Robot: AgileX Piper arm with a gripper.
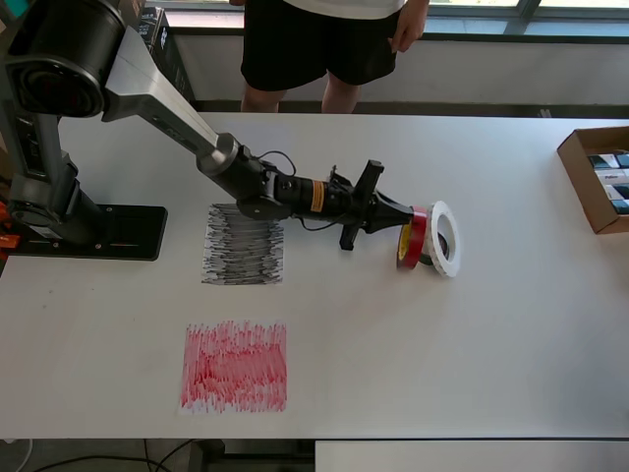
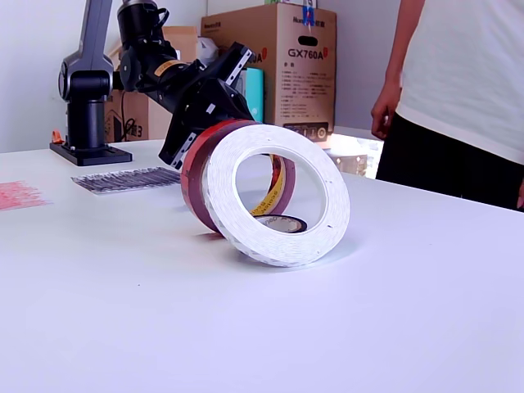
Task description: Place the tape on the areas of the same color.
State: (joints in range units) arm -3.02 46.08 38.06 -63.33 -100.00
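So far nothing sits on a sheet — your claw (image 1: 404, 239) is at the red roll (image 1: 417, 236), whether gripping or not is unclear, well off the red sheet (image 1: 234, 367).

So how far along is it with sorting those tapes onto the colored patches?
Nothing looks placed yet: the black sheet and red sheet lie bare. The gripper is at the red roll, which leans with the white roll over the black roll. Whether it grips is unclear. All three placements remain; no white sheet is visible.
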